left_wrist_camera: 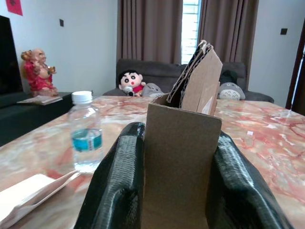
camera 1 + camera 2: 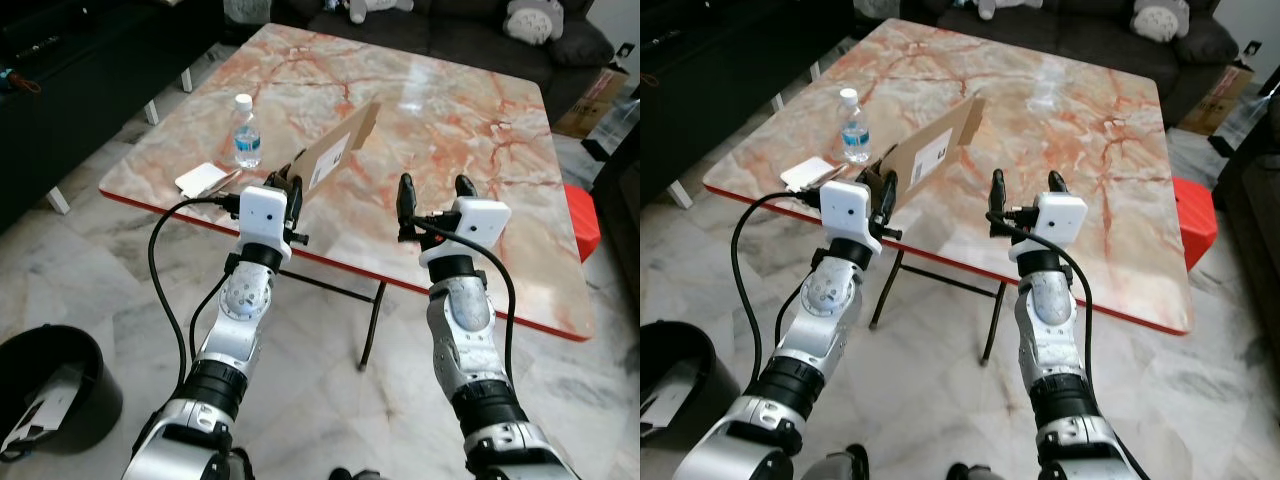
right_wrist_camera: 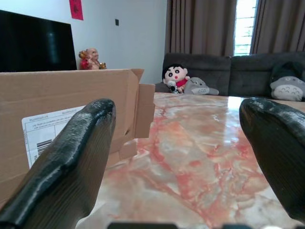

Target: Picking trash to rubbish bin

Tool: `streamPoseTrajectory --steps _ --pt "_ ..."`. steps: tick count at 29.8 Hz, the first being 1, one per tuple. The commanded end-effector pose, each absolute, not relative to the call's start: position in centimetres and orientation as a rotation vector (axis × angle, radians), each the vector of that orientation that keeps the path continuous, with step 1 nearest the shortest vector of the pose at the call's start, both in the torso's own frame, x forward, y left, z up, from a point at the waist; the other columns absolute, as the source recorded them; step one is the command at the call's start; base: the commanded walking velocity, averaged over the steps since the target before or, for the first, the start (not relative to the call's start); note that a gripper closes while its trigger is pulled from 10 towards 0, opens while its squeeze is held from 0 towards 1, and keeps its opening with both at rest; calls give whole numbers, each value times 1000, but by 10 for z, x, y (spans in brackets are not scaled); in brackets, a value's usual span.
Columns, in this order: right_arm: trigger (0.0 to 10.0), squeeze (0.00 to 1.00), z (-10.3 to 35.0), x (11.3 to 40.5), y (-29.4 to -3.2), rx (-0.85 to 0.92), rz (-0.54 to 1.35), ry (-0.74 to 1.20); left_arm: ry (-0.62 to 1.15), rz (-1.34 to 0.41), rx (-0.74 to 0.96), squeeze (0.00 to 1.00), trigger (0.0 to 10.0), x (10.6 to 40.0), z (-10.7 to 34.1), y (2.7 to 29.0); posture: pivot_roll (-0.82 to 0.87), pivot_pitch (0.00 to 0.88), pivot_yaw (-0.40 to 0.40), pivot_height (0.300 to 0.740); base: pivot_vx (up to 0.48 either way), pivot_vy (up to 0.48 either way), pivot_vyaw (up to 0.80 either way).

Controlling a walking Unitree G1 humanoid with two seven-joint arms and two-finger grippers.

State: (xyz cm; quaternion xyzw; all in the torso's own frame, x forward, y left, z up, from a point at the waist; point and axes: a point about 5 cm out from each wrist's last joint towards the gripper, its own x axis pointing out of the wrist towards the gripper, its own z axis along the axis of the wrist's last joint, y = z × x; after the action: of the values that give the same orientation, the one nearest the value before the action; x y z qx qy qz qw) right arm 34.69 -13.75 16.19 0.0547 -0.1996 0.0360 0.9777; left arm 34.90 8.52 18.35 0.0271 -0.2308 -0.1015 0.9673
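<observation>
We judge the task early on — the flattened brown cardboard box with a white shipping label (image 2: 338,150) is gripped but not yet carried off, and the black round rubbish bin (image 2: 60,385) sits on the floor well off to our left, below the table. Our left gripper (image 2: 290,180) is clamped on the near end of the cardboard, one black finger (image 1: 116,181) on each face, the far end angling up over the pink-veined marble table with a red edge (image 2: 480,110). Our right gripper (image 2: 432,192) hovers beside the cardboard, fingers spread wide, holding nothing. Left to do — a clear plastic water bottle with a white cap (image 2: 246,132) and a white folded paper packet (image 2: 203,180) lie just beyond our left gripper.
</observation>
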Motion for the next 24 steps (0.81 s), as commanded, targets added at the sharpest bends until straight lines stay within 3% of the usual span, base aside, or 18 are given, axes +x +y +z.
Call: streamPoseTrajectory --steps 1,20,24 --pt "10000 0 162 345 -143 105 55 -406 -490 -219 46 0 10000 347 186 82 77 96 -120 740 0 0 0" --pt "10000 0 162 346 -144 102 51 -402 -489 -215 43 0 10000 347 186 82 75 110 -124 740 0 0 0" --pt "10000 0 161 345 -144 101 50 -399 -489 -214 42 0 10000 347 186 82 75 110 -124 740 -273 0 0"
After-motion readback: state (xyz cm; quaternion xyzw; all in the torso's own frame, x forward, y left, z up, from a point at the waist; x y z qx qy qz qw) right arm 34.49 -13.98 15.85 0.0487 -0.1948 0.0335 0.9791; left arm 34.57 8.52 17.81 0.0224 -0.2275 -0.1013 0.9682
